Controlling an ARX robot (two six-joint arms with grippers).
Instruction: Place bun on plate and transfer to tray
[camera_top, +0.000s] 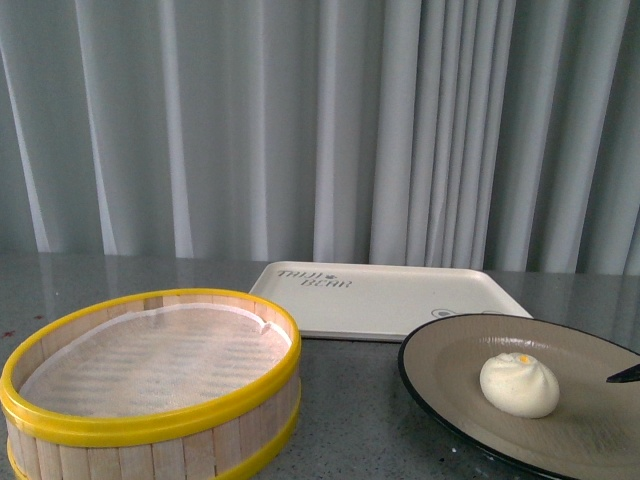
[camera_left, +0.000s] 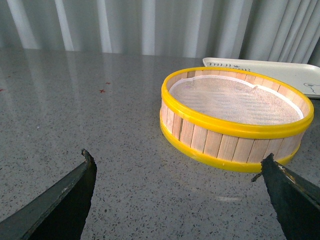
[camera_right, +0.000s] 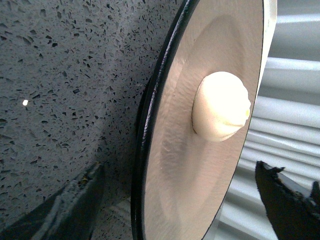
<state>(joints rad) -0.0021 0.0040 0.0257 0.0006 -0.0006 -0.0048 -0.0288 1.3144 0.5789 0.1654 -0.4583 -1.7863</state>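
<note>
The grey speckled bench (camera_top: 350, 410) carries the cream tray (camera_top: 400, 310) at the back, the yellow-rimmed steamer basket (camera_top: 150, 400) in front on the left, and the black-rimmed plate (camera_top: 450, 360) just before the tray on the right. The bun (camera_top: 519, 384) sits near the plate's middle. The right pincer (camera_right: 177, 170), the nearer one, stands wide astride the plate's rim, gripping nothing. The left pincer (camera_left: 177, 156) gapes empty, facing the steamer basket.
</note>
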